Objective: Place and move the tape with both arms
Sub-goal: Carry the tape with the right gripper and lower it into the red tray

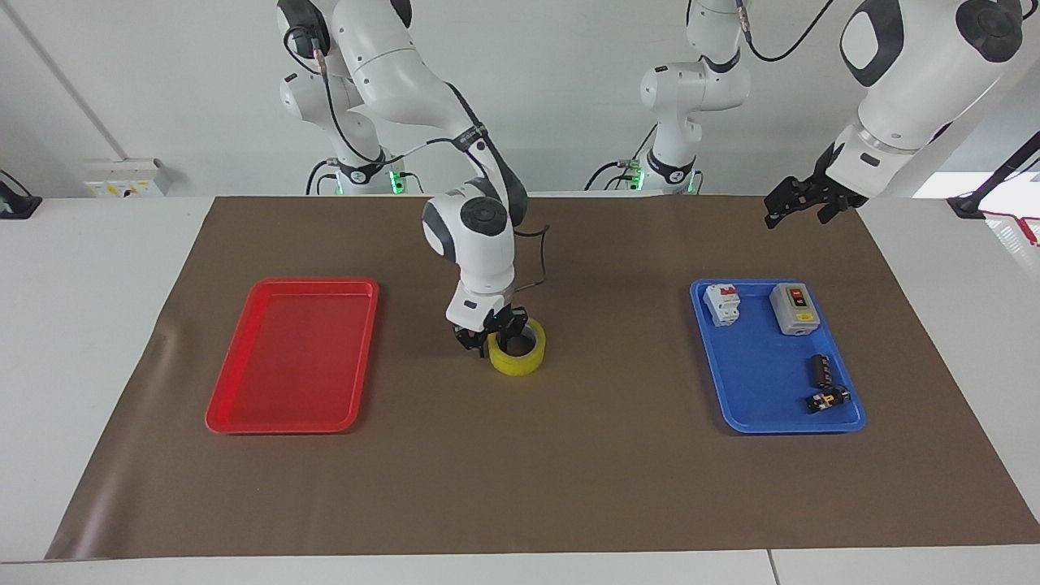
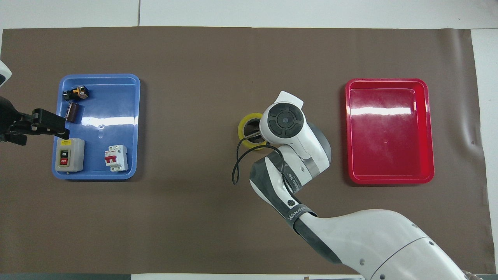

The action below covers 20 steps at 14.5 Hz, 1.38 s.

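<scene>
The yellow tape (image 1: 520, 358) lies flat on the brown mat in the middle of the table, between the two trays. My right gripper (image 1: 490, 332) is down at the roll's edge on the right arm's side, with one finger inside the core and one outside, closing on the roll's wall. In the overhead view the right wrist covers only the tape's right edge. My left gripper (image 1: 800, 205) hangs open and empty in the air over the mat beside the blue tray; it also shows in the overhead view (image 2: 39, 126).
A red tray (image 1: 244, 406) lies at the right arm's end. A blue tray (image 1: 756, 422) at the left arm's end holds a grey switch box (image 1: 793, 309), a white breaker (image 1: 722, 303) and two small dark parts. The bases of my two arms stand at the robots' end.
</scene>
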Each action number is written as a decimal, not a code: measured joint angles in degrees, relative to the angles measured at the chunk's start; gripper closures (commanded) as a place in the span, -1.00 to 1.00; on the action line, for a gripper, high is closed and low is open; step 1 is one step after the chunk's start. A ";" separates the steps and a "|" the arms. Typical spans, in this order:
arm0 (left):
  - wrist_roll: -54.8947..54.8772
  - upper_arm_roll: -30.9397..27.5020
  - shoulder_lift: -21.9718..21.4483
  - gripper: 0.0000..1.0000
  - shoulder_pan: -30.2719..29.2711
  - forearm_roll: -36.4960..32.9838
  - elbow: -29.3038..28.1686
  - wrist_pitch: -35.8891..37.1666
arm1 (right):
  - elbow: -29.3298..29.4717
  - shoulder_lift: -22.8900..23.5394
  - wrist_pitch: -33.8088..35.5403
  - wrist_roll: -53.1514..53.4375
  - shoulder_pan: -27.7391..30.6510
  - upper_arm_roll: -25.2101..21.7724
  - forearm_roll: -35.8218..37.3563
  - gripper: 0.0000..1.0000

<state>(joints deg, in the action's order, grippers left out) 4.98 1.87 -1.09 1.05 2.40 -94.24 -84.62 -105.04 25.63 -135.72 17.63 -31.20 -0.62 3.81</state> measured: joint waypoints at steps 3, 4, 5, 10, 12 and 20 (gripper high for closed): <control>0.00 0.66 -0.06 -1.00 0.01 0.00 0.00 -0.09 | 1.96 -0.27 6.64 -0.05 0.10 -0.20 0.73 1.00; 0.00 0.77 -0.09 -1.00 0.01 0.00 0.00 -0.17 | 4.23 -0.54 11.79 -0.05 0.30 -0.48 1.32 1.00; 0.00 0.80 -0.11 -1.00 0.01 0.00 0.00 -0.18 | 6.60 -1.30 16.58 -0.05 0.88 -0.78 1.71 1.00; -0.02 0.86 -0.76 -1.00 0.00 -0.01 0.62 -1.16 | 9.65 -12.97 33.37 -16.14 12.98 -1.14 2.00 1.00; -0.02 0.87 -1.25 -1.00 0.00 -0.02 0.88 -1.17 | 7.52 -14.81 33.53 -24.66 18.60 -1.27 1.99 1.00; -0.13 0.94 -1.39 -1.00 0.00 -1.65 0.87 -1.83 | -17.98 -17.21 2.73 -41.60 34.40 -1.34 1.96 1.00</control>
<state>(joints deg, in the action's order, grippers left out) 4.86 2.81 -2.48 1.05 0.75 -93.36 -86.45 -123.02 8.42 -132.99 -23.96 3.20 -1.96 5.77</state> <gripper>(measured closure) 0.000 0.780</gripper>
